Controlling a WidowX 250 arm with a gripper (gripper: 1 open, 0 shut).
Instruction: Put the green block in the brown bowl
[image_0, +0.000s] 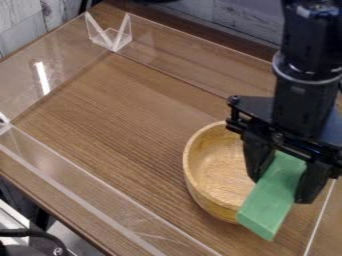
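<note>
Item 1: small bright green rectangular block (274, 205), matte, elongated. Held tilted, upper end between gripper fingers, lower end hanging past near rim of bowl, off the tabletop.

Item 2: round light-brown wooden bowl (211, 165), thick rim, deep hollow, visible grain. Sits on table, right-hand side, directly under gripper.

Item 3: black robot gripper (286, 168), pointing down over bowl's right side, fingers part-spread and pinching the green block.

Item 4: dark wood-grain tabletop (120, 110), w/ clear plastic wall (67, 55) round its edges.
</note>
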